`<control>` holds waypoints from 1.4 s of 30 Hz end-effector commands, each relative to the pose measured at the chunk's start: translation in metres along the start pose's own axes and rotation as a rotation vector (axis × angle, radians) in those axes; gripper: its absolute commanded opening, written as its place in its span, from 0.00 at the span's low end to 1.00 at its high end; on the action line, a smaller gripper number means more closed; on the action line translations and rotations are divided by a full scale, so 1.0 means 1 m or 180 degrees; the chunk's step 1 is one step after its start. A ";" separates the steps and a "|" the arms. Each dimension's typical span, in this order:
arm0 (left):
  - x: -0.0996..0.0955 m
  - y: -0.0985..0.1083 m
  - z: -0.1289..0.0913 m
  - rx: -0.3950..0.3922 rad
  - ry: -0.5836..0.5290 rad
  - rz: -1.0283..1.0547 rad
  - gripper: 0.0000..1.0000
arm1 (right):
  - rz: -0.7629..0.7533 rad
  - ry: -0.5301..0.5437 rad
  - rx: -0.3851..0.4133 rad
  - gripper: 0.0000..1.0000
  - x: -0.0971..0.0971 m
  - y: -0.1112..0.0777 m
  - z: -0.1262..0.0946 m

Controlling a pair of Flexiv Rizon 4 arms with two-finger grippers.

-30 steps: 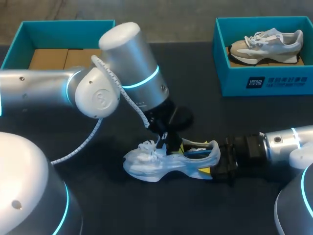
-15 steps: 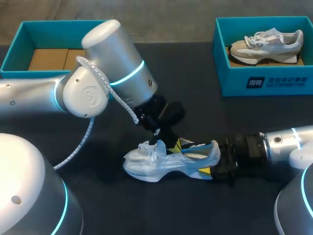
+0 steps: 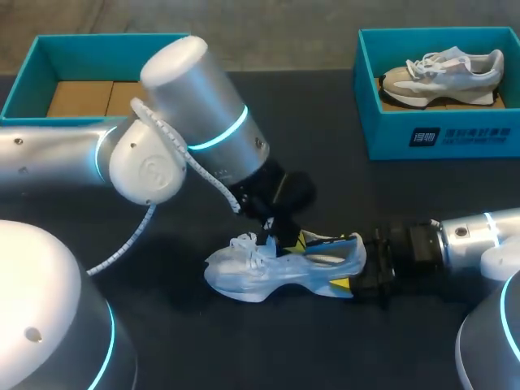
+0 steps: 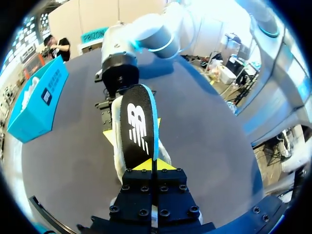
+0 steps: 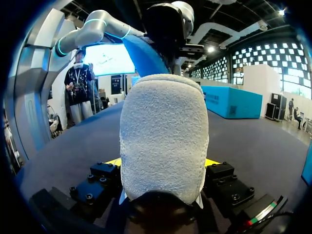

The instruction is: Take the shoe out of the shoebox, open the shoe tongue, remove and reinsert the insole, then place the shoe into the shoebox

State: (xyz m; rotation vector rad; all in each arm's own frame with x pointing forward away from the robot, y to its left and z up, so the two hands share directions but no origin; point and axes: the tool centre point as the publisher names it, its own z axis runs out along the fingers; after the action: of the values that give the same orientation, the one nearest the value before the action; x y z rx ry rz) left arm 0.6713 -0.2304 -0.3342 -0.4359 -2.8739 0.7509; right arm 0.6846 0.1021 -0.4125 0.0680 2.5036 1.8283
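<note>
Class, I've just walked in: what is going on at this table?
The right gripper is shut on the shoe at its heel, holding it on the table. The left gripper pinches the insole, which rises partly out of the shoe. A second shoe lies in the box at the far right.

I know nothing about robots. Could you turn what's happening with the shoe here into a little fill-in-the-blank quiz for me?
1. The right gripper has its jaws shut on the ___ end of the white shoe.
2. The left gripper has its jaws shut on the black ___ over that shoe.
3. A beige shoe lies in the shoebox at the robot's ___.
Missing words: heel; insole; right.
</note>
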 end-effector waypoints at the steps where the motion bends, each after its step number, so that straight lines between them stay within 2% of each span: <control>1: 0.000 -0.005 0.007 -0.0181 -0.0086 -0.0066 0.00 | -0.0001 -0.0008 0.0007 0.00 0.003 -0.001 0.000; 2: -0.001 -0.005 0.008 -0.0184 -0.0088 -0.0072 0.00 | -0.0001 -0.0008 0.0007 0.00 0.003 -0.001 0.000; 3: -0.001 -0.005 0.008 -0.0186 -0.0094 -0.0084 0.15 | -0.0001 -0.0008 0.0007 0.00 0.003 -0.001 0.000; 4: -0.001 -0.005 0.008 -0.0185 -0.0098 -0.0087 0.23 | -0.0001 -0.0008 0.0007 0.00 0.003 -0.001 0.000; 5: -0.001 -0.005 0.007 -0.0181 -0.0108 -0.0089 0.31 | -0.0001 -0.0008 0.0007 0.00 0.003 -0.001 0.000; 7: -0.001 -0.006 0.005 -0.0168 -0.0131 -0.0084 0.38 | -0.0001 -0.0008 0.0007 0.00 0.003 -0.001 0.000; 16: 0.012 -0.016 -0.013 -0.0115 -0.0274 0.0105 0.41 | -0.0001 -0.0008 0.0007 0.00 0.003 -0.001 0.000; 23: 0.027 -0.027 -0.009 -0.0208 -0.0556 0.0205 0.45 | -0.0001 -0.0008 0.0007 0.00 0.003 -0.001 0.000; 29: 0.029 -0.031 -0.007 -0.0212 -0.0788 0.0213 0.46 | -0.0001 -0.0008 0.0007 0.00 0.003 -0.001 0.000; 42: 0.021 -0.039 0.004 -0.0194 -0.1051 0.0207 0.44 | -0.0001 -0.0008 0.0007 0.00 0.003 -0.001 0.000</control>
State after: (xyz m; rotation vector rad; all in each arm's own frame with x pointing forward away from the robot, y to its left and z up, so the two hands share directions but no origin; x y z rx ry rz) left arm 0.6436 -0.2542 -0.3119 -0.4655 -3.1894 0.8144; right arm 0.6846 0.1022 -0.4125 0.0682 2.5034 1.8283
